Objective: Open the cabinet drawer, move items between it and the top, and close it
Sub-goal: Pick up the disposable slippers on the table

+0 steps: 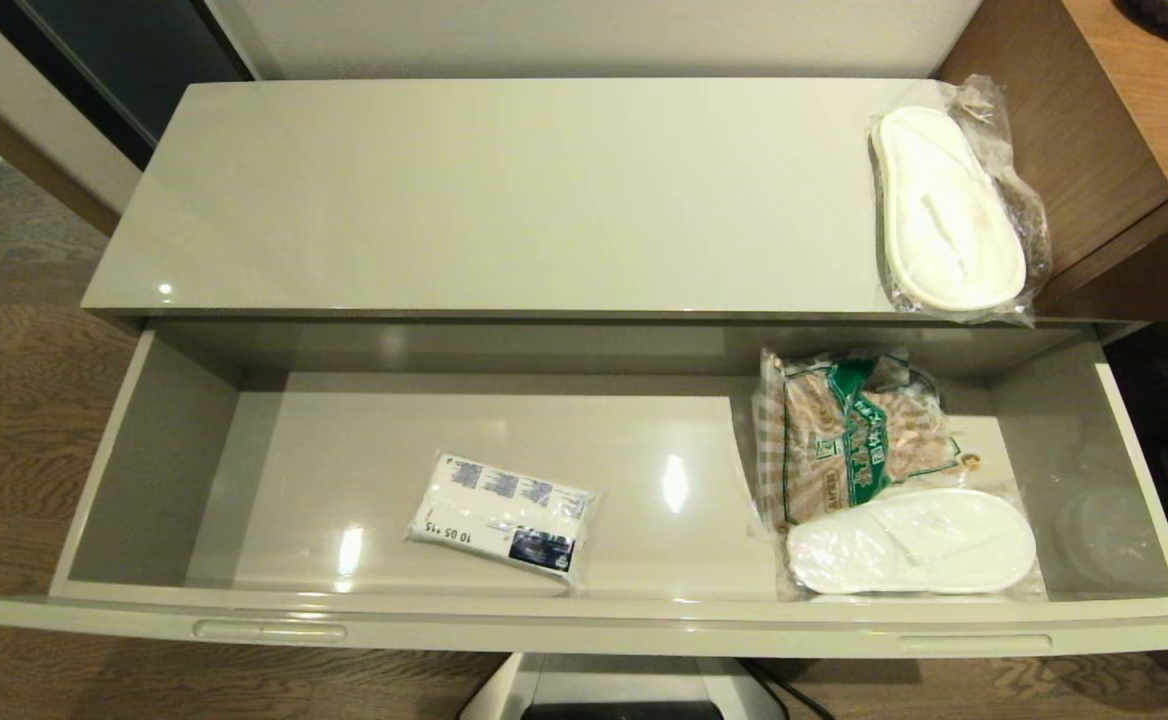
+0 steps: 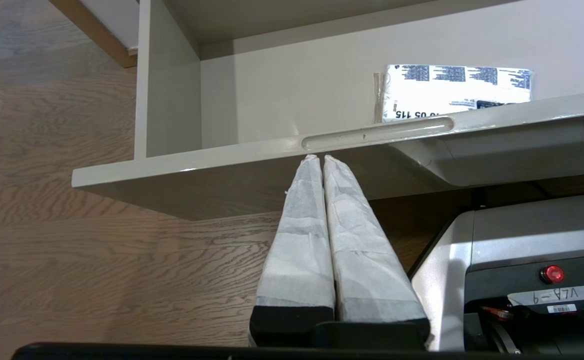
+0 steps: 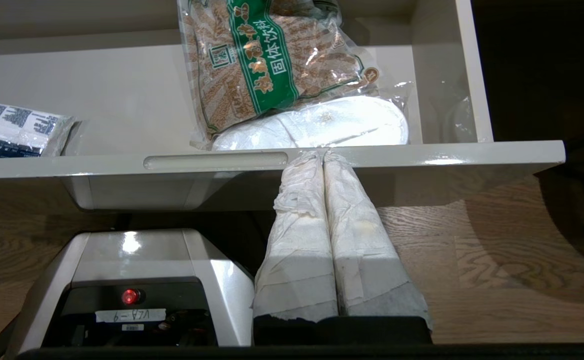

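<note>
While the cabinet drawer (image 1: 584,620) stands pulled fully out toward the robot, its pale grey-beige floor is open to the head view. Near the drawer's front, left of centre, lies the tissue pack (image 1: 502,516), white with blue print, flat and slightly angled. At the right end of the drawer sits a brown-and-green checked snack bag (image 1: 849,432), and a wrapped white slipper (image 1: 910,541) lies just in front of it, touching or partly overlapping its front edge. A second wrapped slipper (image 1: 947,213) rests on the top (image 1: 504,190) at its far right end, beside a brown wood-grain desk (image 1: 1124,120); its plastic wrap reaches the top's front edge.

Two slim handle slots run along the drawer's front rim, one toward the left (image 1: 269,631) and one toward the right (image 1: 974,643).

Neither arm shows in the head view. In the left wrist view, the left gripper (image 2: 321,159) sits low in front of the drawer, just under the front rim near the left slot, its two padded fingers (image 2: 299,240) pressed together and holding nothing. In the right wrist view, the right gripper (image 3: 319,155) sits likewise under the rim beside the right slot, fingers (image 3: 357,240) clenched together and empty. Wood-grain floor (image 2: 72,250) and the robot's base (image 3: 122,280) lie below
</note>
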### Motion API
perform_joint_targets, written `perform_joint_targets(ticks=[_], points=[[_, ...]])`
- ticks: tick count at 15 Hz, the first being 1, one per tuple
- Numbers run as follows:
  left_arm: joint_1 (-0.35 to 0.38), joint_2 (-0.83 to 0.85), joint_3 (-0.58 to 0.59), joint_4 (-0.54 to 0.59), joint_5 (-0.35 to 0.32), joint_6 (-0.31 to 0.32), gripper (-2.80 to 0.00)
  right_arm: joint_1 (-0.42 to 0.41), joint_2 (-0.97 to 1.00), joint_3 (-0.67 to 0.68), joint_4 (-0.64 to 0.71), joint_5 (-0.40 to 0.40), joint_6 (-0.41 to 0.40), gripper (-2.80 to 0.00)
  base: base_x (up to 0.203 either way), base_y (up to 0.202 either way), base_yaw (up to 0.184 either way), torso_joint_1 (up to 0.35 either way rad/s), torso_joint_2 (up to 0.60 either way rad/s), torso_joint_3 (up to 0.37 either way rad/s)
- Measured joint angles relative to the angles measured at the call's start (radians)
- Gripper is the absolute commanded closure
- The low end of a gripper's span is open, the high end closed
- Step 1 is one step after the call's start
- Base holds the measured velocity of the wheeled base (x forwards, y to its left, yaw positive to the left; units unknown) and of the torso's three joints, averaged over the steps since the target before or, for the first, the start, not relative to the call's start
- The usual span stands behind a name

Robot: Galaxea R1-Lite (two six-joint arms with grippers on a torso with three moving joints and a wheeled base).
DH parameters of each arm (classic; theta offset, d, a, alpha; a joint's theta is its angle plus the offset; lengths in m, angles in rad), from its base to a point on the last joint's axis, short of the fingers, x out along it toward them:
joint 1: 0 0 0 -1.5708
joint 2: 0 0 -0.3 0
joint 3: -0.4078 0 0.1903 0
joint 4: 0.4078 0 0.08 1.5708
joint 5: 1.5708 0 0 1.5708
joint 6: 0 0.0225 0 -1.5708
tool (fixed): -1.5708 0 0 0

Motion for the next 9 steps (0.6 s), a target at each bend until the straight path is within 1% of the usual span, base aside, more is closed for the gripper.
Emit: perform_joint_targets(ticks=[6,9], points=[[0.001,0.0,0.0,0.0,0.0,0.0,0.0,0.0,0.0,0.0,0.0,0.002,-0.002,0.0,0.0,0.0,0.0,0.0,0.0,0.0],[0.0,0.0,0.0,0.0,0.0,0.0,0.0,0.0,0.0,0.0,0.003,0.008,-0.029,0.0,0.0,0.0,0.0,0.0,0.0,0.0]])
